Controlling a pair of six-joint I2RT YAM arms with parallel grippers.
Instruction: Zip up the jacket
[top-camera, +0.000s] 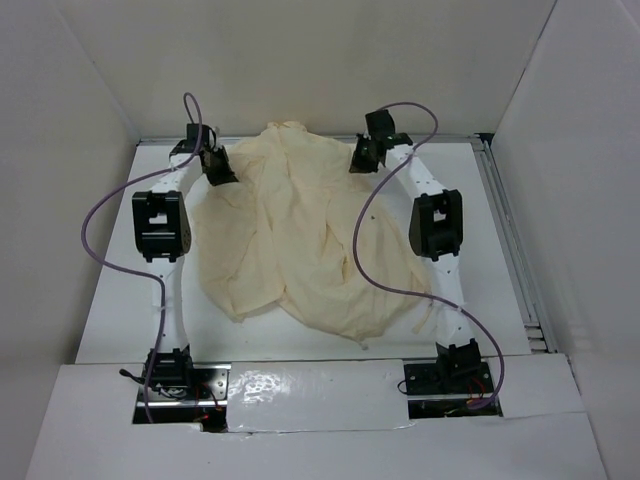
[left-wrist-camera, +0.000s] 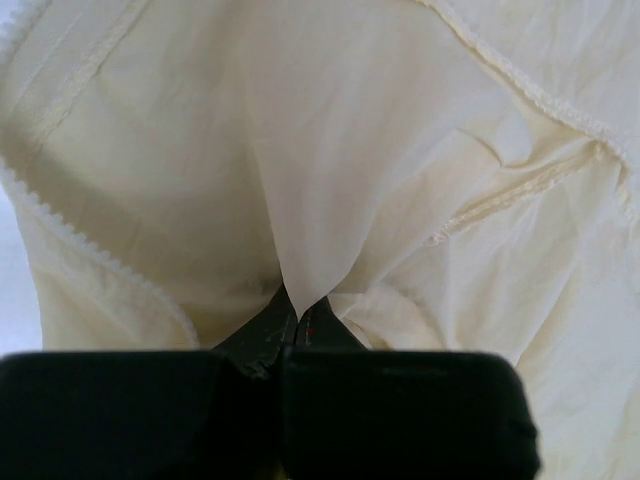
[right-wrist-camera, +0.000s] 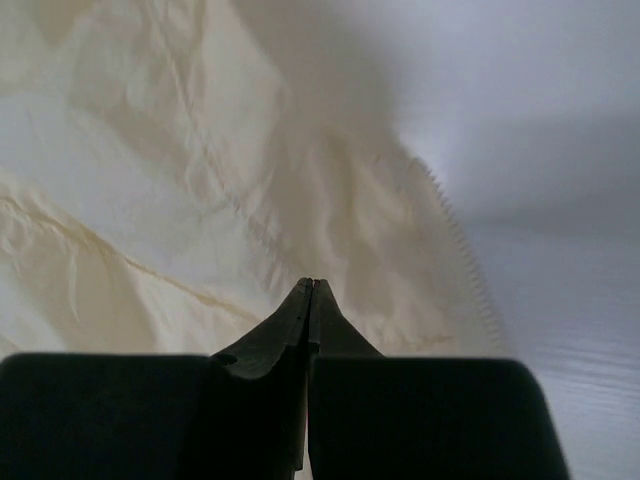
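On the left, the left tool reaches out to the far left part of the jacket, about where a shoulder would be. Seen from its wrist, its two black fingers are pressed together, and a fold of cream cloth runs up from their tips, so I take it to be pinching the jacket. A scalloped edge runs down the cloth just left of that pinch.

The jacket lies in the middle of the white table, between the two arms. It is rumpled and spread wide, with its collar end towards the far wall and its hem towards the arm bases. I can find no joined zip line on it and cannot pick out the slider, so the zipping looks wholly undone. Both front edges have to be found, lined up and closed.

On the right, the right tool sits at the far right part of the garment. Its fingers are shut tight, with cloth right at the tips, but I cannot tell whether any is caught between them. A toothed edge runs down the cloth just to its right.

I see no container anywhere.
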